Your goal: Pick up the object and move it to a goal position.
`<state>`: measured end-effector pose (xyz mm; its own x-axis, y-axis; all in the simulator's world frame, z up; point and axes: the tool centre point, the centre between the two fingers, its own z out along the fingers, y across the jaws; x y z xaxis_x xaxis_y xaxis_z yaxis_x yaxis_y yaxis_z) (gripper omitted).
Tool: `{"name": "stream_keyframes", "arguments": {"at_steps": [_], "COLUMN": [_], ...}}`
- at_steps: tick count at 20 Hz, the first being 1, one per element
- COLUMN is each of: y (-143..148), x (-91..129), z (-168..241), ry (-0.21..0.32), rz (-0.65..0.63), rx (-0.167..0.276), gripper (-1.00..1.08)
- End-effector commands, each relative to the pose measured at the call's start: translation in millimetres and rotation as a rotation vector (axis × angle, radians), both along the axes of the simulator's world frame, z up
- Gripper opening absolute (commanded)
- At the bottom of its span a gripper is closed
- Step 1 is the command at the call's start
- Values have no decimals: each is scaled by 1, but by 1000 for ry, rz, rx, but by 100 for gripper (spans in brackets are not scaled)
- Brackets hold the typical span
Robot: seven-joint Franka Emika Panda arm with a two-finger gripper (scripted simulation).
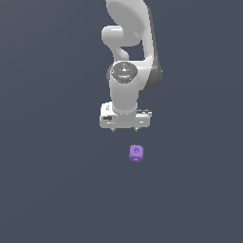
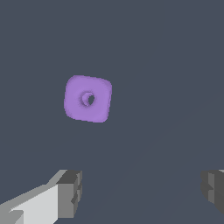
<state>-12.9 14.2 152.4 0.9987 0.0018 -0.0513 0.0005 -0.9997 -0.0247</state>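
The object is a small purple rounded block (image 1: 136, 153) with a round hole in its face. It lies on the dark grey floor, a little toward the exterior view's right of and below the white gripper (image 1: 124, 129). The gripper hangs above the floor with its short fingertips spread wide and nothing between them. In the wrist view the block (image 2: 88, 98) sits apart from the gripper (image 2: 141, 189), off the line between its two grey pads (image 2: 71, 192), which stand far apart. The gripper does not touch the block.
The white arm (image 1: 127, 52) rises from the gripper to the exterior view's top edge. The floor (image 1: 52, 180) is plain dark grey all around.
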Motion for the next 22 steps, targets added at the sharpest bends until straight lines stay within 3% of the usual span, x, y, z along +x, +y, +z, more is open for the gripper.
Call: {"name": "stream_keyframes", "arguments": {"at_steps": [1,11,22], "y": [0,-3,11], "x": [0,7,21], "z": [0,5,-10], "ry": [0,-15,-23], "rz": [0,51,2], "rx": [0,-28,-28], "gripper": [100,100,100]}}
